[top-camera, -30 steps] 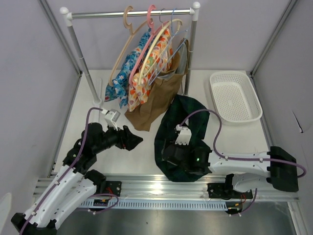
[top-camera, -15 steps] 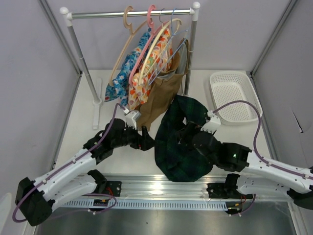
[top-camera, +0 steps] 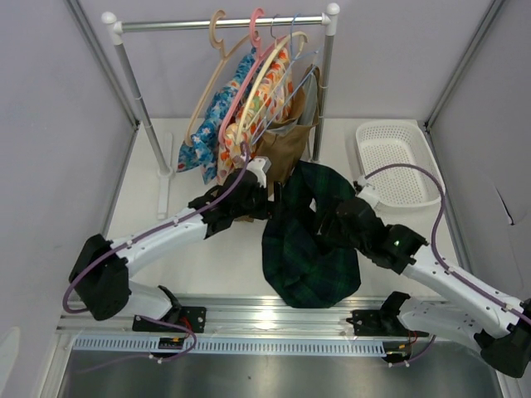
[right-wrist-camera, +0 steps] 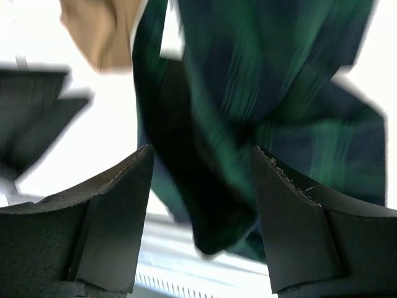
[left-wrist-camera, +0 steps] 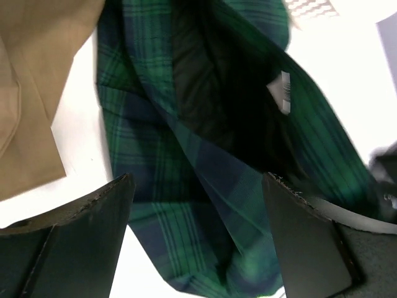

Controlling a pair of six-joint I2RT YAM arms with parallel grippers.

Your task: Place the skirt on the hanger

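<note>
Green and navy plaid cloth made up the wide skirt (top-camera: 311, 249), which lay crumpled in a loose heap on the white table (top-camera: 207, 257). Its dark lining showed where the folds gaped, with a small white label (left-wrist-camera: 282, 93) sewn inside.

I counted one skirt and one pale cream plastic hanger (top-camera: 267, 73) with thick curved arms, hooked on the metal rail (top-camera: 182, 23). Beside it hung one tan hanger (top-camera: 206, 87) and one pink hanger (top-camera: 236, 99). A thin wire one may have hung there too, but the clutter made that hard to tell. There was also one plain brown garment (top-camera: 278, 157), one blue floral garment (top-camera: 207, 124) and one white plastic basket (top-camera: 390, 126).

My left gripper (left-wrist-camera: 195, 186) sat at the heap's far left edge, near the brown garment's hem. Its fingers were spread wide with nothing pinched, and plaid filled the gap beyond them. My right gripper (right-wrist-camera: 201, 155) sat at the heap's right side, jaws likewise apart and holding nothing, though its wrist view was smeared. The skirt lay between my two grippers, well apart from the hanger up on the rail.
</note>
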